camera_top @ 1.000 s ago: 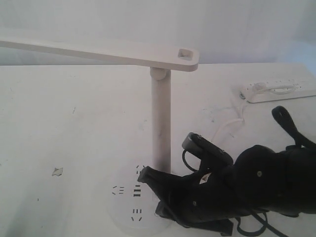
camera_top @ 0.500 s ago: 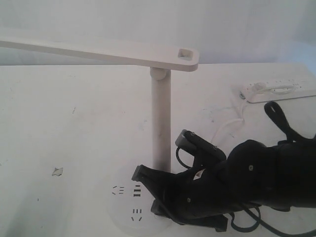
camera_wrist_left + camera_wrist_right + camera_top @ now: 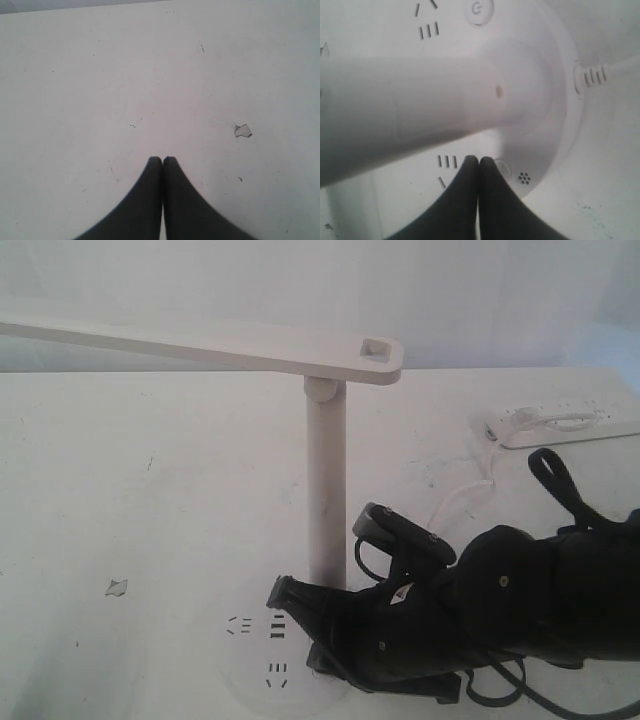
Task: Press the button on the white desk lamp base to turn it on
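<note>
The white desk lamp stands mid-table with its tall post (image 3: 326, 480), long flat arm (image 3: 200, 345) and round base (image 3: 262, 672). My right gripper (image 3: 281, 592) is shut and lies low over the base beside the foot of the post. In the right wrist view its tips (image 3: 479, 159) rest at the edge of a small ringed round button (image 3: 503, 169), partly covering it, with a sun-like cluster of dots (image 3: 523, 177) next to it. Dark socket slots (image 3: 447, 161) lie just beside the tips. My left gripper (image 3: 162, 159) is shut over bare table.
A second round button with a power symbol (image 3: 478, 10) sits across the post (image 3: 420, 100). The lamp's cable (image 3: 460, 495) runs toward a white power strip (image 3: 560, 422) at the back right. A chipped spot (image 3: 116, 587) marks the table at the left.
My right gripper has slid a little leftward over the base. The lamp has not moved.
</note>
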Tool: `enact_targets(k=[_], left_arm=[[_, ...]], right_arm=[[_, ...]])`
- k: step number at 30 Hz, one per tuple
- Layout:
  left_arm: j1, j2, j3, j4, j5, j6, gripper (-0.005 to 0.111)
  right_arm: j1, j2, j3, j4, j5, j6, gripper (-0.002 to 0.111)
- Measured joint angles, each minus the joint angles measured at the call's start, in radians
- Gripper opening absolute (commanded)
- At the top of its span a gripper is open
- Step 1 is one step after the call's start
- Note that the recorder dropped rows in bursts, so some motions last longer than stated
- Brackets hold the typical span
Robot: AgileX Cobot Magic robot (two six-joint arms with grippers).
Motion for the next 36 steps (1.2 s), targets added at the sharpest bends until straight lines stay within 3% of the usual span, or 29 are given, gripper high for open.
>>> enact_targets(k=[20, 36], left_arm=[[0.0, 0.0, 0.0, 0.0, 0.0, 0.0, 0.0], [0.0, 0.0, 0.0, 0.0, 0.0, 0.0, 0.0]], right_arm=[[0.0, 0.035, -0.011, 0.004, -0.009, -0.015, 0.0], [0.0, -0.288, -0.011, -0.113, 0.07, -0.039, 0.0]])
